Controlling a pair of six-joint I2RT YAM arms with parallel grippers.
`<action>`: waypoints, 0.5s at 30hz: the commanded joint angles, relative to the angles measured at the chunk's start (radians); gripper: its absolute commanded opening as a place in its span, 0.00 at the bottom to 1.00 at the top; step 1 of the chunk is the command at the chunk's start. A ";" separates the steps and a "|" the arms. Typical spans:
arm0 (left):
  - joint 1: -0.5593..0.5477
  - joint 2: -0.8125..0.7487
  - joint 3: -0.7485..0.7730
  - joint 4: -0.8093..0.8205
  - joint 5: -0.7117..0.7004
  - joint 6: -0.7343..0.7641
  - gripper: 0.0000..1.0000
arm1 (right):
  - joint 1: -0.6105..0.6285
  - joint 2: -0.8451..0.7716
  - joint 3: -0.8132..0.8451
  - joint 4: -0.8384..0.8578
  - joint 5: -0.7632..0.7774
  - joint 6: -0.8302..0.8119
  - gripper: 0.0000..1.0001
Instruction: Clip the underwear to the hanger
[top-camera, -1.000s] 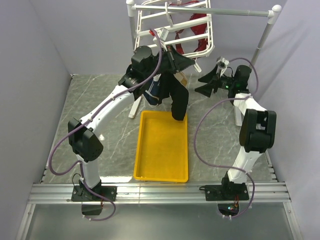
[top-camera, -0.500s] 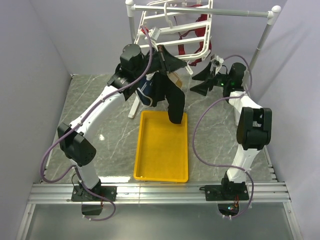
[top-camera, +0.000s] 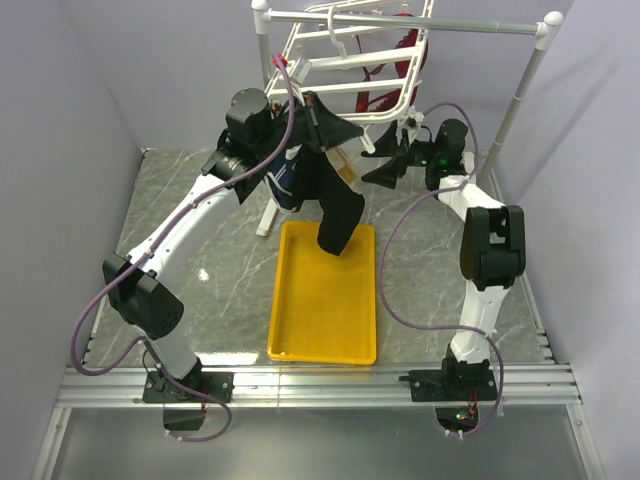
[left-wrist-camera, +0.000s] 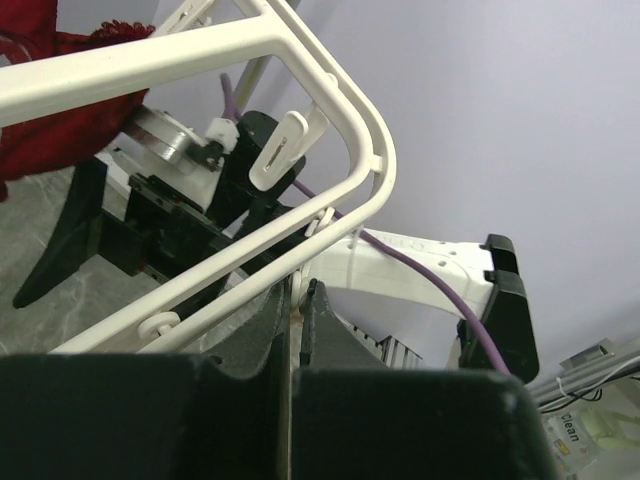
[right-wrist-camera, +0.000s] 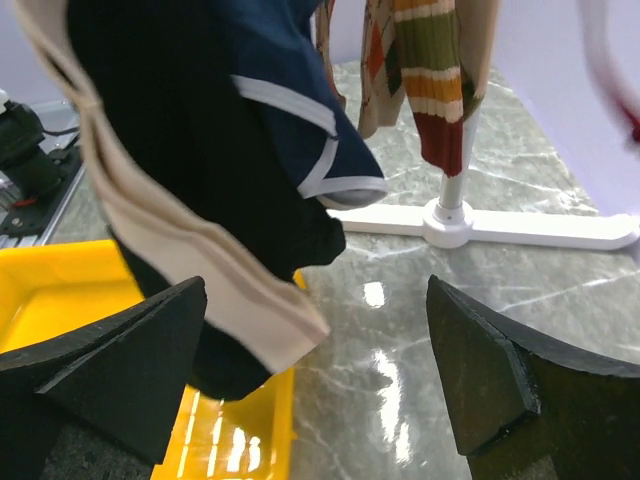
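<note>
At the top centre of the overhead view hangs the hanger (top-camera: 345, 62), a large white rack of bars. Just below it, at centre, the underwear (top-camera: 338, 205) dangles black and limp over the far end of a yellow tray (top-camera: 322, 320).

To do this step well, we judge that we should lift the tan waistband (right-wrist-camera: 230, 290) up to one of the small white clips (left-wrist-camera: 280, 150) under the rack's edge. We should keep the cloth flat and let the free gripper press the clip open.

The left gripper (top-camera: 345, 125), just left of centre, has its fingers (left-wrist-camera: 270, 320) pinched together at the edge of the rack. The right gripper (top-camera: 378, 160), right of centre, spreads its fingers (right-wrist-camera: 115, 350) wide and holds nothing. The waistband hangs in front of them, at the left of the right wrist view.
</note>
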 joint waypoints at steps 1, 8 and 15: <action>0.038 -0.038 -0.016 0.028 -0.014 0.014 0.00 | 0.015 0.072 0.073 0.184 -0.056 0.146 0.98; 0.044 -0.030 0.001 0.027 -0.004 0.015 0.00 | 0.052 0.172 0.102 0.724 -0.118 0.619 0.98; 0.047 -0.031 -0.001 0.028 -0.008 0.012 0.00 | 0.075 0.116 -0.005 0.691 -0.128 0.526 0.97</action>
